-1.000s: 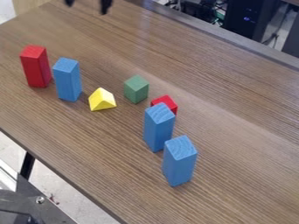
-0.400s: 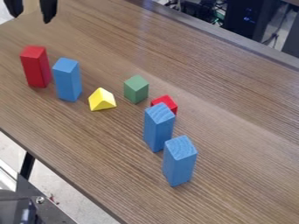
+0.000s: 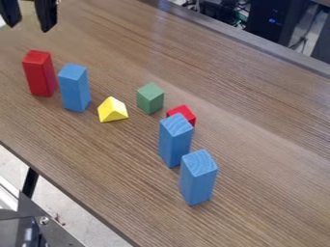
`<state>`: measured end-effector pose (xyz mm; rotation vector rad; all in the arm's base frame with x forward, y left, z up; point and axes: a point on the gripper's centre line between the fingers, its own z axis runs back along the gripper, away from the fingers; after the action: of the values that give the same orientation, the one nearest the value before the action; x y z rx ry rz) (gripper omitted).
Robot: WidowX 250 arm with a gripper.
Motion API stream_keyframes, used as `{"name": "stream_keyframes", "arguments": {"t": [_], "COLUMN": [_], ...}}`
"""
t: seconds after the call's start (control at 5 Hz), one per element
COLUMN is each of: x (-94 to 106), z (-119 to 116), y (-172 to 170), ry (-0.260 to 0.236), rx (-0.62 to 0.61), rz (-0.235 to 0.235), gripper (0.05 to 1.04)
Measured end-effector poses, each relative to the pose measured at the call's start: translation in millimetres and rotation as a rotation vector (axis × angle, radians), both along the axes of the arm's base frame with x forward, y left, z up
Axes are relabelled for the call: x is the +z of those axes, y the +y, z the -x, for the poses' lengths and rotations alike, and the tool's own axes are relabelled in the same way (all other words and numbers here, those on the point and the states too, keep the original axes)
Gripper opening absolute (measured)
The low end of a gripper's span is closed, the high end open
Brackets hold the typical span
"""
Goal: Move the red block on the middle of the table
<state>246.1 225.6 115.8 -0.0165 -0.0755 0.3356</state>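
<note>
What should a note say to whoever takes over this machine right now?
Pincer: open and empty, at the picture's upper left.
Red blocks: a tall red block stands at the left of the group; a small red block sits partly hidden behind a tall wood-grained blue block.
Done: no grasp yet.
Left: settle which red block and whether "middle" means start or goal, then grip, move and release it. The small one probably needs care around its blue neighbour.
</note>
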Motion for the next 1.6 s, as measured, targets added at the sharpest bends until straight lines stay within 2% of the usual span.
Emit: {"name": "stream_keyframes", "arguments": {"t": [0.2,0.6,1.0,1.2,1.6], "x": [-3.1,-25.4,-35.6,-41.2,-43.1], "z": [7.2,9.9,13.0,15.9,15.6], "y": [-5.0,-13.6,-14.2,-14.3,-12.9], "ry": [0.003,0.033,0.031,0.034,0.025], "rx": [-0.015,-0.04,-0.002,0.018,0.06], "rz": [-0.036,-0.09,-0.112,-0.123,-0.137], "gripper": [0.999,0.999,0.999,0.949,0.556]}}
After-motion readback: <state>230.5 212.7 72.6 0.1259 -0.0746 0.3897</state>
